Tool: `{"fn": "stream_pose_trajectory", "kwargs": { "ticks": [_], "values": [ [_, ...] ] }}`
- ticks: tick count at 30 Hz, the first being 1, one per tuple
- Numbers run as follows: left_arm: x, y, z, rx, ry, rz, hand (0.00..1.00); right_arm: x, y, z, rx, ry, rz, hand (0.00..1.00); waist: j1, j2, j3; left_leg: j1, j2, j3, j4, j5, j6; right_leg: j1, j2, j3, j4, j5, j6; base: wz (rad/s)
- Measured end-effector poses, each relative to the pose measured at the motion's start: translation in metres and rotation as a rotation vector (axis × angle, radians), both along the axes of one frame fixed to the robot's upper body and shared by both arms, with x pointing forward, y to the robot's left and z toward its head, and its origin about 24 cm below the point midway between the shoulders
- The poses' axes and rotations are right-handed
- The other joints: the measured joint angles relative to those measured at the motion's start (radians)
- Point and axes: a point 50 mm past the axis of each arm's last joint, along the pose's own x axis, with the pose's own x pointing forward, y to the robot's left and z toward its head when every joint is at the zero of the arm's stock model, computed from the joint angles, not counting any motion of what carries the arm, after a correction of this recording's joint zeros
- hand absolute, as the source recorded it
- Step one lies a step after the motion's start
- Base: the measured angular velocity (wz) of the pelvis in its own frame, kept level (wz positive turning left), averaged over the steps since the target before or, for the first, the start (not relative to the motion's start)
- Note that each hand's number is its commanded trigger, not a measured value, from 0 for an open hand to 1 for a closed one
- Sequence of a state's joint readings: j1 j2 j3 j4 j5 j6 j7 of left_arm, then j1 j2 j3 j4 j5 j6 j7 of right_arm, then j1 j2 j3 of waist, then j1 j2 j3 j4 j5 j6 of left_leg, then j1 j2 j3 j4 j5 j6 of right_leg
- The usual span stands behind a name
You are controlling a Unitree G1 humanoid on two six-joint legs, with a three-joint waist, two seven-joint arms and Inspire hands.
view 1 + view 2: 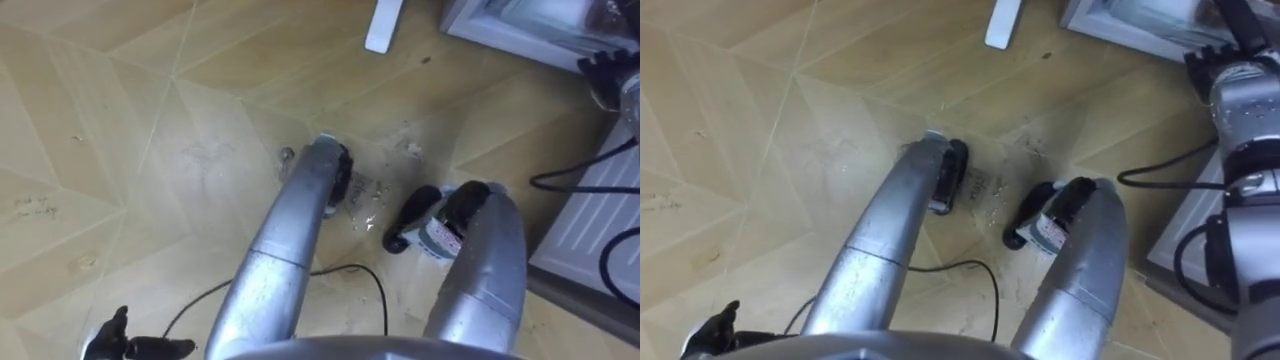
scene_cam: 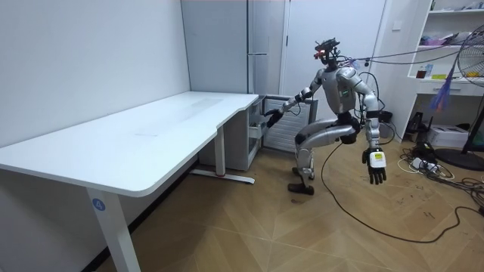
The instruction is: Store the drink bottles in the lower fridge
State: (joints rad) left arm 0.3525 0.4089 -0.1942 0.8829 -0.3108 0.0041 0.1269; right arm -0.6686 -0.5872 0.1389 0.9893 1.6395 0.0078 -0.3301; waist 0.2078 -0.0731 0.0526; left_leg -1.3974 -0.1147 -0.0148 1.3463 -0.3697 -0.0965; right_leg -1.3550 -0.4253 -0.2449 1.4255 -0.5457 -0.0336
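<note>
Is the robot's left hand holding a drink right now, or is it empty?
Empty. The left hand hangs open at the robot's side, fingers straight and spread, with no drink in them.

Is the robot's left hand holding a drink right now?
No, the left hand hangs beside the robot with its fingers straight down and nothing in it.

- Grey-white fridge part [image 1: 470, 28]: cut off by top edge, inside blurred, contents can't be ID'd.
- Right hand [image 1: 608, 66] by fridge: partly past right edge.
- Left hand [image 1: 112, 338]: cut by btm edge.
- White flat bar [image 1: 383, 25] on floor: far end out of frame.
</note>
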Motion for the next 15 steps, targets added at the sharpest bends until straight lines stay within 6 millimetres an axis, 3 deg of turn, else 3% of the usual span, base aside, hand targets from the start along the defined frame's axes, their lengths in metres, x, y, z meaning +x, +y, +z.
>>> {"fn": "stream_pose_trajectory", "kwargs": {
  "ticks": [1, 2, 3, 4, 5, 6, 7, 10, 11, 13, 15],
  "values": [
    [-0.015, 0.0, 0.0, -0.001, 0.032, 0.009, 0.0, 0.006, 0.007, 0.008, -0.017, -0.031, 0.04, 0.0, -0.003, 0.003, -0.0022, 0.05, -0.002, -0.004, 0.085, -0.061, 0.04, 0.001, -0.052, -0.028, 0.027, 0.0, 0.0, -0.56],
    [-0.021, 0.0, 0.0, 0.0, 0.045, 0.014, 0.0, 0.009, 0.012, 0.014, -0.025, -0.052, 0.062, 0.0, -0.007, 0.007, -0.0023, 0.061, -0.006, -0.007, 0.113, -0.093, 0.095, -0.004, -0.079, -0.04, 0.044, 0.0, -0.001, -0.36],
    [-0.02, 0.003, 0.001, 0.013, 0.045, 0.019, 0.0, 0.013, 0.015, 0.023, -0.041, -0.089, 0.079, 0.0, -0.012, 0.015, 0.0045, 0.047, -0.01, -0.012, 0.126, -0.106, 0.097, -0.011, -0.103, -0.052, 0.077, -0.008, -0.001, -0.04],
    [-0.015, 0.007, 0.004, 0.045, 0.027, 0.001, 0.0, 0.014, 0.017, 0.029, -0.064, -0.108, 0.086, 0.0, -0.013, 0.018, 0.0064, 0.04, -0.009, -0.024, 0.127, -0.106, 0.096, -0.001, -0.069, 0.019, 0.156, -0.038, 0.017, 0.08],
    [-0.012, 0.01, 0.006, 0.062, 0.015, -0.011, 0.0, 0.015, 0.017, 0.031, -0.077, -0.109, 0.089, 0.0, -0.01, 0.017, 0.0061, 0.037, -0.005, -0.029, 0.127, -0.11, 0.086, 0.021, -0.038, 0.055, 0.198, -0.055, 0.033, 0.19],
    [-0.007, 0.015, 0.01, 0.082, 0.0, -0.033, 0.0, 0.018, 0.018, 0.037, -0.087, -0.129, 0.086, 0.0, -0.002, 0.004, 0.0031, 0.025, 0.005, -0.031, 0.12, -0.105, 0.057, 0.102, 0.009, 0.089, 0.211, -0.112, 0.054, 0.15],
    [-0.004, 0.019, 0.013, 0.091, -0.01, -0.041, 0.0, 0.022, 0.017, 0.049, -0.107, -0.169, 0.081, 0.0, 0.012, 0.0, 0.0111, 0.015, 0.018, -0.035, 0.118, -0.087, 0.024, 0.123, 0.006, 0.077, 0.212, -0.168, 0.013, 0.16],
    [-0.009, 0.023, 0.017, 0.101, 0.002, -0.05, 0.0, 0.023, 0.016, 0.061, -0.167, -0.211, 0.094, 0.0, 0.02, -0.003, 0.01, 0.005, 0.04, -0.043, 0.101, -0.077, 0.006, 0.14, -0.038, 0.016, 0.212, -0.176, -0.007, 0.3],
    [-0.017, 0.021, 0.016, 0.091, 0.023, -0.055, 0.0, 0.023, 0.016, 0.063, -0.173, -0.226, 0.103, 0.0, 0.021, -0.001, 0.0093, 0.011, 0.041, -0.05, 0.1, -0.076, 0.004, 0.159, -0.044, -0.003, 0.212, -0.171, -0.024, 0.32],
    [-0.032, 0.02, 0.017, 0.081, 0.058, -0.052, 0.0, 0.023, 0.016, 0.064, -0.172, -0.237, 0.108, 0.0, 0.03, 0.0, 0.0088, 0.025, 0.048, -0.064, 0.105, -0.062, -0.006, 0.19, -0.038, -0.021, 0.216, -0.171, -0.037, 0.15],
    [-0.048, 0.018, 0.018, 0.062, 0.103, -0.047, 0.0, 0.023, 0.016, 0.064, -0.174, -0.256, 0.121, 0.0, 0.048, 0.008, 0.0099, 0.041, 0.049, -0.085, 0.11, -0.027, 0.006, 0.23, -0.03, -0.053, 0.215, -0.183, -0.051, 0.0]
  ]
}}
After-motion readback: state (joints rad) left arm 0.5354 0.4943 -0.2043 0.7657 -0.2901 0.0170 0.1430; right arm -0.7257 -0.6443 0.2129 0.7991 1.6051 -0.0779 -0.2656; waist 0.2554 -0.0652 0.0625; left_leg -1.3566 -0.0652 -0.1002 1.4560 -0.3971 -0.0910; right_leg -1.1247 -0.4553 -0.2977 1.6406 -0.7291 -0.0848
